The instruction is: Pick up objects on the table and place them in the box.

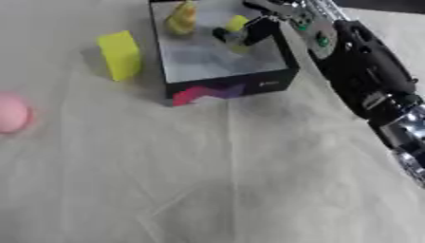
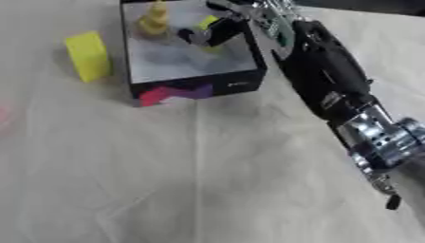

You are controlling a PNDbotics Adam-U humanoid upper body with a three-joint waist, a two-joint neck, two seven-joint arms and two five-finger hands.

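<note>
The right arm [image 2: 332, 90] is stretched in from the right side, reaching across the pale cloth-covered table [image 1: 249, 190] toward the far box [image 1: 217, 59], a black-walled one with a grey floor and a pink and purple pattern on its near wall. The right hand [image 1: 249, 32] is seen over the box's right part, its dark fingers curled round a small yellow object [image 1: 236, 22], which is held just above the grey floor; whether it touches the floor cannot be told. A second item, a yellow stacked cone shape [image 1: 182, 18], is found standing inside the box near its far left corner, apart from the hand. Outside the box, just beside its left wall, a yellow block [image 1: 120, 54] is stood upright on the cloth. Well to the left, at the view's edge, a pink rounded object [image 1: 12, 113] is seen lying on the table, blurred and partly cut off. The left hand is not shown in either view.
</note>
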